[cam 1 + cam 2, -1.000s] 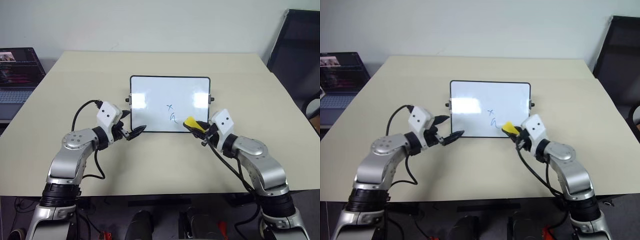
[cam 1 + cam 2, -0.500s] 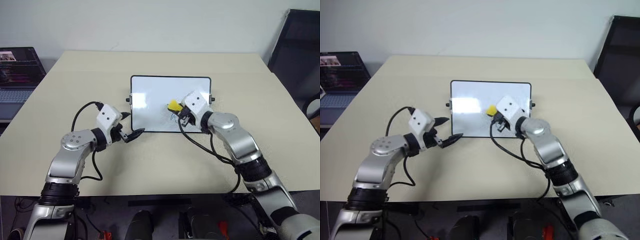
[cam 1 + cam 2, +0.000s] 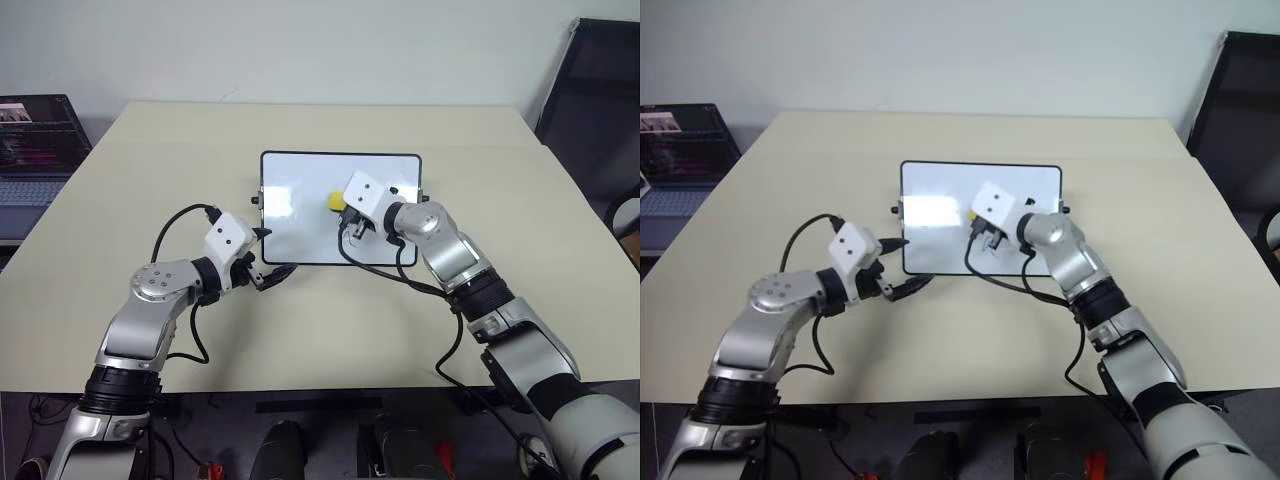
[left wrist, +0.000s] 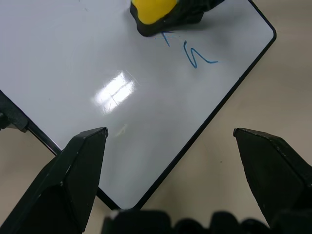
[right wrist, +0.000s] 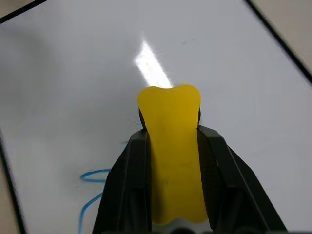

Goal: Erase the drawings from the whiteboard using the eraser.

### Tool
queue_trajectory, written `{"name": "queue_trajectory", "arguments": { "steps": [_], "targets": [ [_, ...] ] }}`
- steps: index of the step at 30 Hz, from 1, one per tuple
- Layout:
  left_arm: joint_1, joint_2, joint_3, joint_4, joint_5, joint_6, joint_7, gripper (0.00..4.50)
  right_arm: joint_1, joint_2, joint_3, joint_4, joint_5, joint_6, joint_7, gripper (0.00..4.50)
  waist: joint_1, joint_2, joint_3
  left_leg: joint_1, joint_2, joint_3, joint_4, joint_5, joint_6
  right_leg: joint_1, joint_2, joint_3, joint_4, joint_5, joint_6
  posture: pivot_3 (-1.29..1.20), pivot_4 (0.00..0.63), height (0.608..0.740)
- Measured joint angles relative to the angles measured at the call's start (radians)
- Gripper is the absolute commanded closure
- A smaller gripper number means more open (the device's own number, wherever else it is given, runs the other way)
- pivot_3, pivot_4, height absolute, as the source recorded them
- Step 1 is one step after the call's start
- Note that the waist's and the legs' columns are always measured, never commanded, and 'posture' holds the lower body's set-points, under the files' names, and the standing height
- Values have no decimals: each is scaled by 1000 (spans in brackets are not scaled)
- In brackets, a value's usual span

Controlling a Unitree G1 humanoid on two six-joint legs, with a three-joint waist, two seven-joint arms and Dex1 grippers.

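Right gripper (image 5: 170, 146) clamps the eraser (image 5: 171, 156) on the whiteboard (image 3: 300, 190), just past centre; the drawings (image 4: 195, 54) sit at its six o'clock. Best bet: press flat, sweep back across them. Left gripper (image 3: 272, 275), jaws spread (holding nothing), waits at the seven-o'clock corner.

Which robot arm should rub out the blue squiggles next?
The right one, probably. The right gripper is shut on the eraser, over the whiteboard right beside the drawings. The left gripper is open and empty at the board's near left corner.
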Motion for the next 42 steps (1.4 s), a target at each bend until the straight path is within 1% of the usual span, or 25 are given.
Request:
{"name": "queue_trajectory", "arguments": {
  "steps": [4, 9, 11, 13, 16, 19, 25, 28, 33, 37, 42],
  "targets": [
    [4, 0, -1, -20, 0, 18, 0, 0, 13, -8, 10, -10, -22, -9, 29, 3549, 0, 0, 0, 1, 0, 0, 1, 0, 0, 0, 0, 0, 1, -1, 1, 0, 150, 740],
    [3, -1, -10, -33, -1, 37, 1, 0, -20, -3, 4, 43, -57, -52, -46, 3549, 0, 0, 0, 1, 0, 0, 1, 1, 0, 0, 0, 0, 1, -1, 1, 0, 150, 740],
    [3, -2, -13, -36, -1, 40, 0, 0, -28, -10, -4, 49, -62, -53, -52, 3549, 1, 0, 0, 1, 0, 0, 1, 1, 0, 1, 0, 0, 1, -1, 1, 0, 150, 740],
    [2, -2, -14, -37, -2, 43, 1, 0, -26, -17, -2, 38, -62, -48, -29, 3549, 2, 0, 0, 1, 0, 0, 1, 1, 0, 1, 0, 0, 1, -1, 1, 0, 150, 740],
    [0, -2, -14, -38, -2, 48, 0, 0, 9, -43, 12, -18, -62, -29, 56, 3549, 3, 0, 0, 1, 0, 0, 1, 1, 0, 1, 0, 0, 1, -1, 1, 0, 150, 740],
    [-2, -3, -16, -38, -2, 57, 0, 0, 29, -36, 31, -42, -67, -18, 85, 3549, 0, 0, 0, 1, 0, 0, 1, 1, 0, 1, 0, 0, 1, -1, 2, 0, 150, 740],
    [-5, -5, -32, -51, -2, 59, 0, 0, 1, -16, 27, 6, -98, -47, -20, 3549, 0, 0, 0, 1, 0, 0, 1, 1, 1, 1, 0, 0, 1, -1, 2, 0, 150, 740],
    [-5, -5, -32, -54, -3, 60, -1, 0, -20, -25, 9, 29, -99, -53, -42, 3549, 2, 0, 0, 1, 0, 0, 1, 1, 1, 1, 0, 0, 1, -1, 2, 0, 150, 740],
    [-5, -5, -32, -54, -4, 61, 0, 0, -20, -44, 9, 21, -100, -58, -8, 3549, 7, 0, 0, 1, 0, 0, 1, 1, 1, 1, 0, 0, 1, -1, 2, 0, 150, 740],
    [-5, -5, -32, -54, -4, 61, -1, 0, 14, -75, 15, -34, -100, -39, 60, 3549, 8, 0, 0, 1, 0, 0, 1, 1, 1, 1, 0, 0, 1, -1, 2, 0, 150, 740],
    [-5, -5, -32, -54, -5, 61, -2, 0, 15, -67, 16, -26, -104, -39, 43, 3549, 4, 0, 0, 2, 0, 0, 1, 1, 1, 1, 0, 0, 1, -1, 2, 0, 150, 740]
  ]
}}
